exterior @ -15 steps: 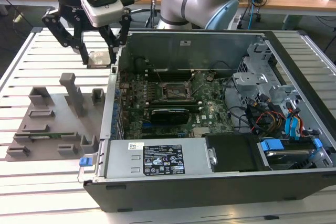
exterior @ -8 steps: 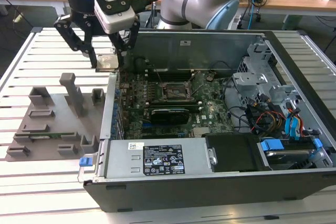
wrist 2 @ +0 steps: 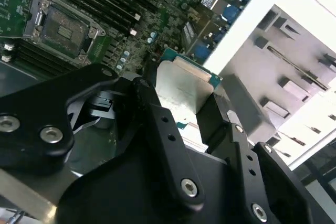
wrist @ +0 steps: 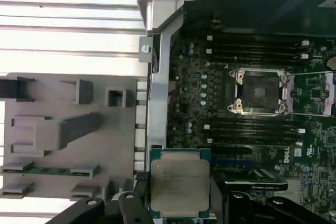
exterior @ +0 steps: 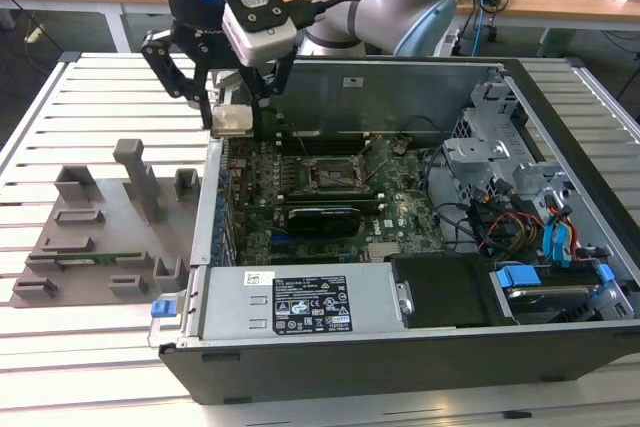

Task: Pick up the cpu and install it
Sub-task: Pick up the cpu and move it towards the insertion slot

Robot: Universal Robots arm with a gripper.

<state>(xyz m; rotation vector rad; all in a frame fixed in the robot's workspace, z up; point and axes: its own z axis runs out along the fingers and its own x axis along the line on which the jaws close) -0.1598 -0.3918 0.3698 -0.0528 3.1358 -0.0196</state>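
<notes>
The cpu (exterior: 232,119), a flat square chip with a silver top and green rim, hangs in the air over the open case's wall on the exterior view's left. My gripper (exterior: 233,107) is shut on it, one black finger on each side. Both wrist views show the cpu (wrist: 178,184) (wrist 2: 181,85) pinched between the fingers (wrist: 132,203). The dark open socket (exterior: 330,175) (wrist: 260,92) (wrist 2: 63,27) lies on the green motherboard inside the case. It sits lower than the chip and further toward the exterior view's right.
A grey fixture plate (exterior: 100,237) with upright blocks lies on the slatted table at the exterior view's left. Inside the case are a power supply (exterior: 300,302), a drive cage (exterior: 500,147) with cables, and memory slots (wrist: 257,51) beside the socket.
</notes>
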